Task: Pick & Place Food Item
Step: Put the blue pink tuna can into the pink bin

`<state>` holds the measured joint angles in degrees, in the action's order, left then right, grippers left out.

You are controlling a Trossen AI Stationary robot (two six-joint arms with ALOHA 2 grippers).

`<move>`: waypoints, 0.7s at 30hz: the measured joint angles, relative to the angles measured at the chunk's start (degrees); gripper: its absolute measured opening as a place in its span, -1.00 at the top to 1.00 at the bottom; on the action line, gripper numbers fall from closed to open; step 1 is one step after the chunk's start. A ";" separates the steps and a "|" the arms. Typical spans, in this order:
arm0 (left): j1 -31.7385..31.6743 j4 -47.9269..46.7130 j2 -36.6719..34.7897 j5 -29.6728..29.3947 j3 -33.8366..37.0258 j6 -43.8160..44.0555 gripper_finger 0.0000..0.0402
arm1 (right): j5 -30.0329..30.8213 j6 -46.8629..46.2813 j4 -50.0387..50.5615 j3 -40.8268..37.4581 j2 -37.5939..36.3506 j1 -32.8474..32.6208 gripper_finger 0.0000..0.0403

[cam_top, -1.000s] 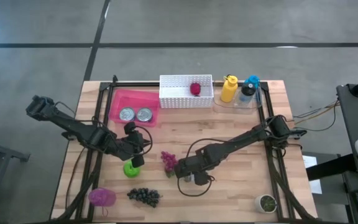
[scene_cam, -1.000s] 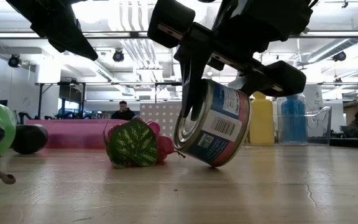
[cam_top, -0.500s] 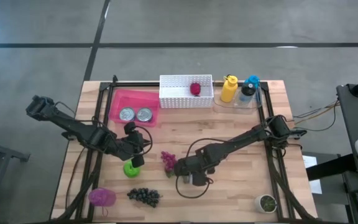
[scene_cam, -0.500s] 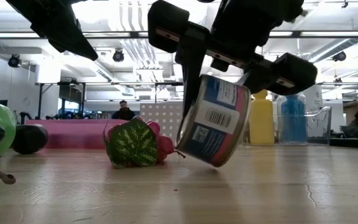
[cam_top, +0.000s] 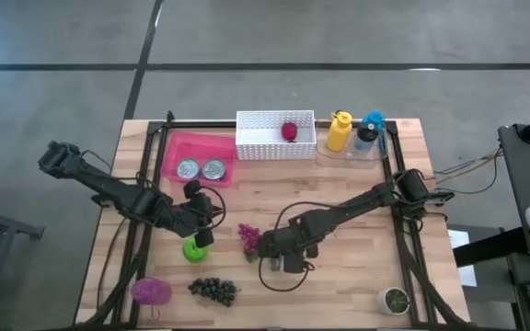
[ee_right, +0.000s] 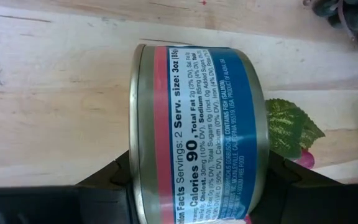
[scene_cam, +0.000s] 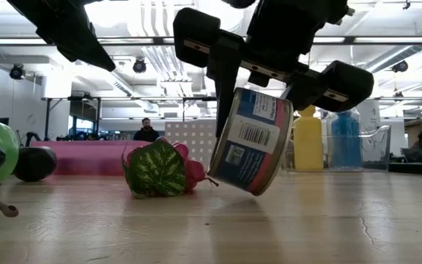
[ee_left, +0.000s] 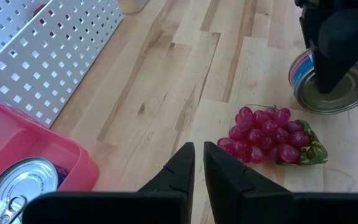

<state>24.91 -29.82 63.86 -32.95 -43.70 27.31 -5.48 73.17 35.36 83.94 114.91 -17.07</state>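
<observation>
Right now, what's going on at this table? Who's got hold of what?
The right gripper has its fingers closed on a food can and holds it tilted against the wooden table, near its middle. Beside the can lies a bunch of red grapes on a leaf. The left gripper waits shut and empty next to a green fruit. Two more cans sit in the pink tray at the back.

Hidden from us

We cannot read the can's [ee_right: 197, 130] smallest print, and the pink tray's tin [ee_left: 14, 193] is cut off.
</observation>
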 joint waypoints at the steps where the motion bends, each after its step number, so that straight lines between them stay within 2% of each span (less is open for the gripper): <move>1: 0.00 0.02 0.00 0.00 0.00 0.00 0.81 | -0.80 -0.04 0.16 -0.01 -0.01 0.32 0.09; 9: 0.00 0.00 0.00 0.00 0.00 0.00 0.81 | -8.32 -4.33 0.53 -0.02 -1.10 3.45 0.08; 21: 0.00 -0.03 -0.02 0.00 0.02 0.00 0.81 | -26.09 -16.30 4.34 -0.07 -4.62 10.56 0.07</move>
<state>24.91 -29.85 63.83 -32.95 -43.68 27.31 -31.56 56.86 39.70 83.88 110.30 -6.51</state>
